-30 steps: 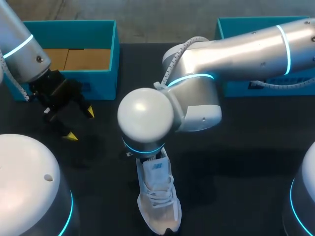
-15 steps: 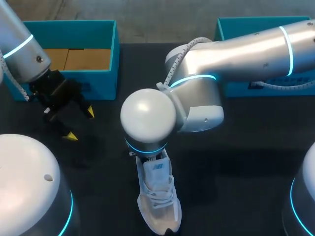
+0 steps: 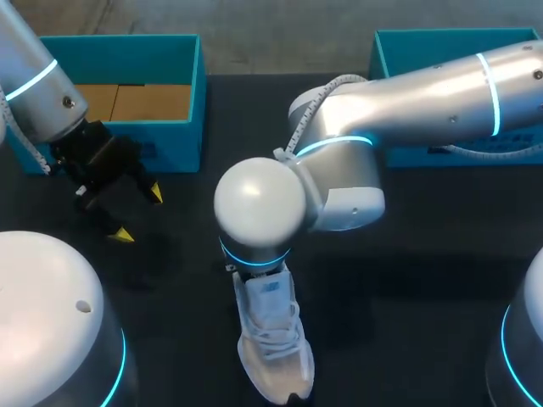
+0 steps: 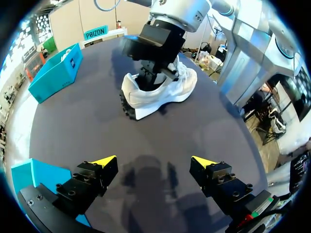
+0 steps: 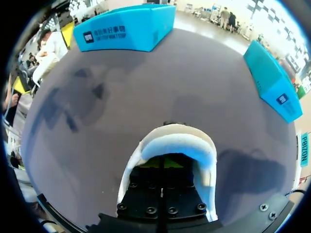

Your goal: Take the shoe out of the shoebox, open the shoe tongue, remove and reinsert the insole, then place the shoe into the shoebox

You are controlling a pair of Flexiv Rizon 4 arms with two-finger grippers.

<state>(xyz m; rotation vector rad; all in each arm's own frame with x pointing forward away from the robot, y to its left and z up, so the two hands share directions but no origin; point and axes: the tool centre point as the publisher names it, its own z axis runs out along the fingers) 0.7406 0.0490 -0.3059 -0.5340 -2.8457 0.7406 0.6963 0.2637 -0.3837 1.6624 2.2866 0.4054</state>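
While the right claw sits buried in the white shoe on the bench (can't tell its grip), the left claw hangs wide open by the shoebox.

The left arm and the right arm are shiny silver tubes, each with a glowing light-blue ring. The right arm has a round white cap and a grey twisted cable looping beside it. The left gripper is black, with little bolts and two pointy yellow tips. The right gripper has a black block with small round screws.
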